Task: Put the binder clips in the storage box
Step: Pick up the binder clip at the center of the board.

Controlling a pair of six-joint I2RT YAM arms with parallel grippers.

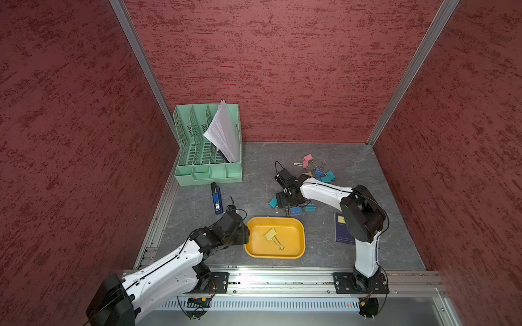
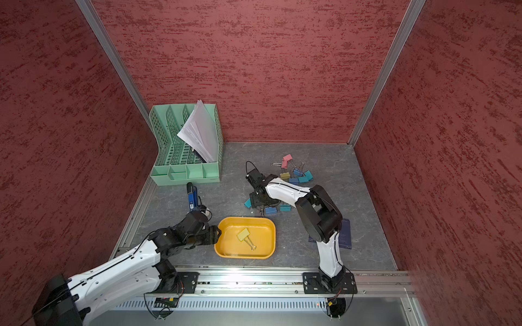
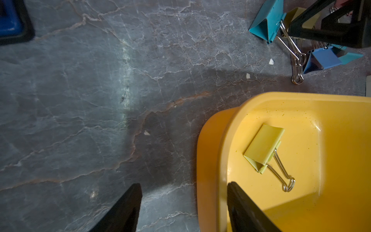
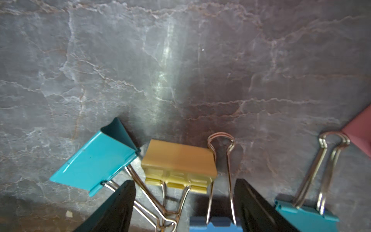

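Closest to the lens in both top views is the left arm (image 1: 166, 268), which runs in from the lower left corner of the frame, so starting there. The left gripper (image 3: 183, 186) sits at the left edge of the storage box (image 1: 293, 240), which is low and centre in the top views. From the wrist cam its jaws are spread. One finger is over the inside of the box and one is out over the table (image 3: 80, 100), with the box wall between them and a clear gap on the outer side. Not pinching anything as far as I can see.

Progress-wise: barely started imo. Exactly one pale yellow clip (image 1: 271, 234) lies flat on the box floor, handles pointing to the lower right. Everything else is out on the table.
- The near bunch (image 1: 296, 209) sits just above the box, with teal and blue ones poking out from under the right arm (image 1: 324, 192).
- The far bunch (image 1: 317, 170) is further up and right: pinks, blues, teals and a yellowish one, all tangled by the wire loops.

Can't get an exact count because the arm hides some, but I'd guess ten-ish to go.

The right gripper (image 4: 184, 180) is over the near bunch, jaws wide apart and empty. Between them in the wrist view I see a mustard clip (image 4: 178, 158) with its handles, plus a blue clip (image 4: 214, 226) at the bottom edge and teal ones on either side. My read is it's lining up on one of those, probably the mustard one. Those loops cross over each other, so a grab could drag a neighbour along.
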